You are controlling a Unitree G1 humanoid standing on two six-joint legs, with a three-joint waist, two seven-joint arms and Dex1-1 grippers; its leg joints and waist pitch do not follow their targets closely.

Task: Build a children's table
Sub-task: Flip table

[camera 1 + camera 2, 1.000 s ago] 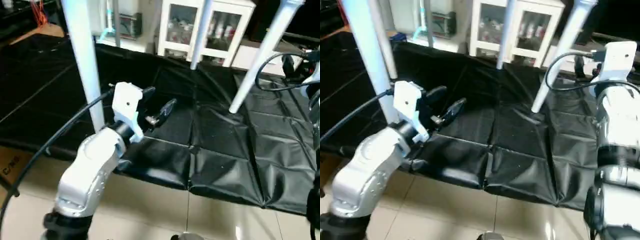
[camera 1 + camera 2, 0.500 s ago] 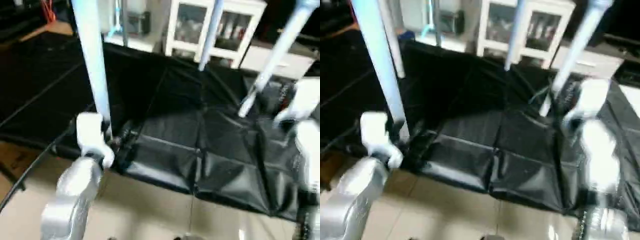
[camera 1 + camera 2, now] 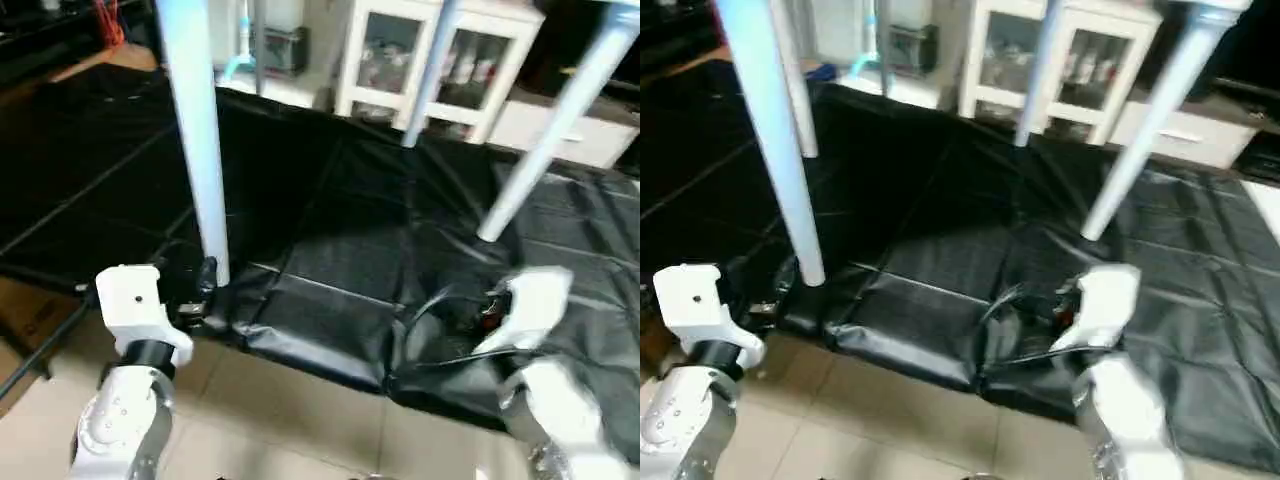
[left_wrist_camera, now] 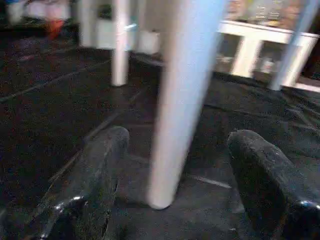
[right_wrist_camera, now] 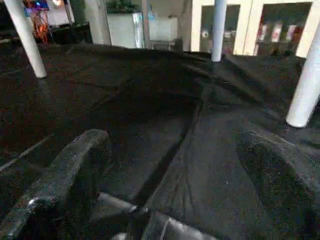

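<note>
- Near the black mat's (image 3: pixel 330 330) front-left edge, a white table leg (image 3: pixel 200 150) stands upright.
- Left gripper (image 4: pixel 175 190) gapes wide, empty, the leg just ahead between its fingers.
- Right gripper (image 5: pixel 175 180) is wide, empty, farther off.
</note>
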